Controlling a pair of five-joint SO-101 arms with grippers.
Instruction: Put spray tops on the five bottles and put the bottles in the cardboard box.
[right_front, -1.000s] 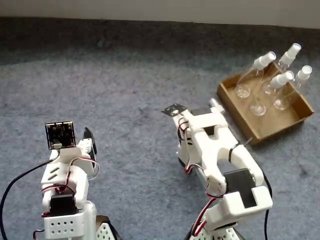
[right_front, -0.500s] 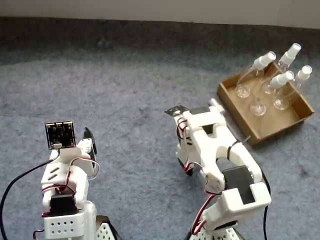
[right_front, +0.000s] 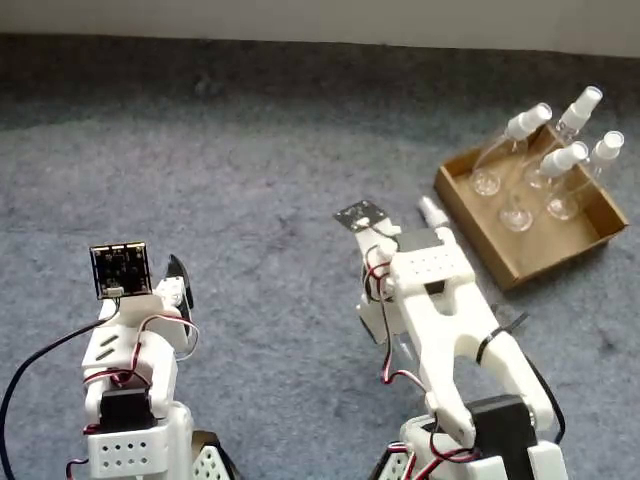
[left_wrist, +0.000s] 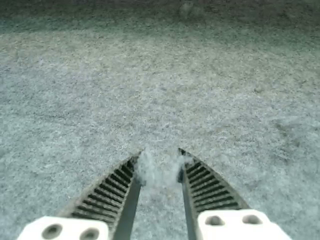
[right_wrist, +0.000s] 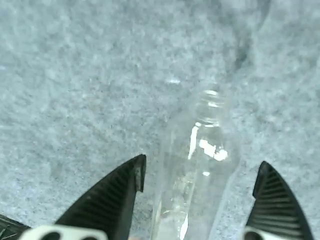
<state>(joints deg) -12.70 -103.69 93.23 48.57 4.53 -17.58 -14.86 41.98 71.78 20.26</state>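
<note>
A clear bottle (right_wrist: 200, 150) without a spray top lies on the grey carpet, its open threaded neck pointing away from the wrist camera. My right gripper (right_wrist: 202, 165) is open, with one black finger on each side of the bottle and neither touching it. The right arm (right_front: 440, 300) stretches over that spot beside the cardboard box (right_front: 470, 232). Several bottles with white spray tops (right_front: 545, 170) stand leaning in the box. A small white part (right_front: 430, 210), seemingly a spray top, lies by the box's left corner. My left gripper (left_wrist: 160, 155) (right_front: 180, 280) rests slightly open, holding nothing.
Grey carpet (right_front: 250, 150) covers the whole work area, with wide free room between the arms and toward the far side. A pale wall edge (right_front: 300, 20) runs along the back. The left arm (right_front: 130, 370) sits folded at the front left.
The right arm has swung slightly toward the box and risen a little over the carpet. The left arm and the bottles in the box have not moved.
</note>
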